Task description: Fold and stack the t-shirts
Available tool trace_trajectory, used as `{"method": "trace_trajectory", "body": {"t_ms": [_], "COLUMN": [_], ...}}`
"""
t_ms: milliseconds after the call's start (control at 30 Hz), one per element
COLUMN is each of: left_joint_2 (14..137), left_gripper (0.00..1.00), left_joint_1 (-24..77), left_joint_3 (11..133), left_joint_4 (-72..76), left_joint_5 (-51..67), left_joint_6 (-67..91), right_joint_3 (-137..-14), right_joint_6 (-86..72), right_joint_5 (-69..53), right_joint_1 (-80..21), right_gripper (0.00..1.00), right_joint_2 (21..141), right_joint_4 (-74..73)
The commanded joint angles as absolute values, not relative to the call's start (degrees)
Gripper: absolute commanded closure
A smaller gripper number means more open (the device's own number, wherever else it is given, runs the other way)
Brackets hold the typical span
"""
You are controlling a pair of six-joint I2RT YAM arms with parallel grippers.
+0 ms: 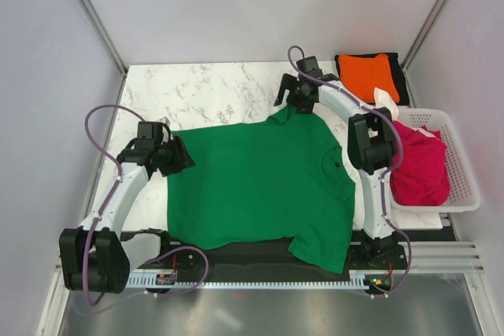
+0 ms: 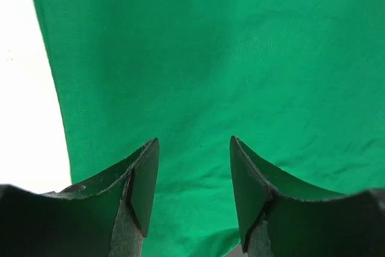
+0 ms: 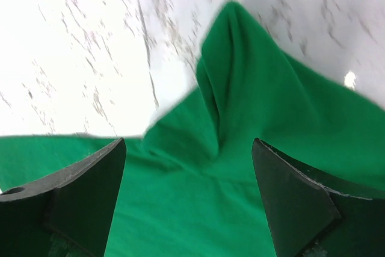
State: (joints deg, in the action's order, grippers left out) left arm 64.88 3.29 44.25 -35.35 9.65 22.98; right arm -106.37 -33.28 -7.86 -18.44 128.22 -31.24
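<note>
Jaws open and empty on both sides, left at the hem of the green t-shirt (image 1: 252, 186), right over its sleeve, likely ready to fold

White slotted basket (image 1: 465, 164) at right edge of marble table (image 1: 205, 92)
</note>
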Motion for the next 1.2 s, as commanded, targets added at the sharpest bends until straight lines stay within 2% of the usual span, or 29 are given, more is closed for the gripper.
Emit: {"method": "trace_trajectory", "body": {"t_ms": [0,133,300,400,500,733,800,933,1167], "left_joint_2": [61.1,61.3,61.6,60.3,59.3,60.7,60.7,59.9,59.6], "left_gripper": [0.43,0.43,0.44,0.44,0.44,0.44,0.44,0.44,0.44], "left_joint_1": [4.4,5.2,7.0,8.9,10.9,12.2,12.4,12.8,14.4], "left_joint_3": [43.6,43.8,43.9,43.8,43.4,43.9,43.9,43.7,43.7], "left_joint_4": [-31.8,-31.5,-31.5,-31.5,-31.6,-31.6,-31.6,-31.7,-32.0], "left_joint_5": [12.1,10.4,8.9,7.0,5.6,4.7,4.8,4.0,2.9], "left_joint_6": [25.2,24.9,24.5,24.5,24.5,24.4,24.3,24.5,24.5], "right_joint_3": [-113.0,-120.6,-138.2,-132.4,-125.9,-106.3,-101.0,-99.5,-107.6], "right_joint_6": [-34.5,-36.8,-40.6,-49.2,-54.3,-45.4,-44.3,-43.1,-42.5], "right_joint_5": [-8.9,-10.0,-17.3,-20.4,-19.5,-15.2,-15.0,-15.6,-15.5], "right_joint_1": [-19.5,-20.2,-19.7,-16.4,-12.7,-11.9,-12.9,-16.0,-20.4], "right_gripper": [0.08,0.08,0.08,0.08,0.08,0.07,0.07,0.08,0.08], "right_joint_2": [131.9,140.2,147.2,143.5,138.1,121.7,120.3,122.1,130.7], "right_joint_4": [-28.7,-28.0,-24.3,-9.1,-2.7,-7.1,-7.5,-9.1,-13.1]}}
